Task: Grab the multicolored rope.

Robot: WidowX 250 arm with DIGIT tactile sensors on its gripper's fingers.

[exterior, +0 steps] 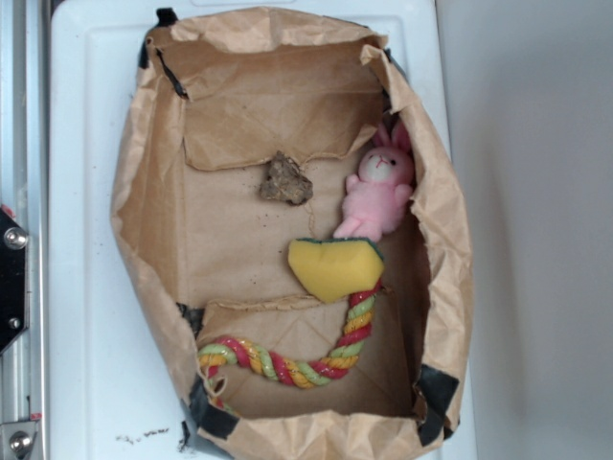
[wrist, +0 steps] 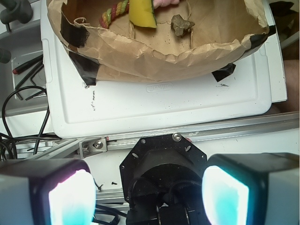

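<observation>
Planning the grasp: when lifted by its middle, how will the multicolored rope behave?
Probably floppy: the multicolored rope already lies in a loose curve on the paper bag floor, so both ends would likely sag. Its twisted fabric looks grippy, not slippery. One end lies under the yellow sponge, which may shift when lifted.

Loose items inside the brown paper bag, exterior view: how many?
4. Multicolored twisted fabric rope along the near end, yellow sponge with green edge over its upper end, pink plush bunny at the right wall, brown rough lump mid-bag. Folds may hide more.

Open pincer [wrist: 147, 194] outside bag [wrist: 164, 58] with multicolored rope [wrist: 114, 11].
</observation>
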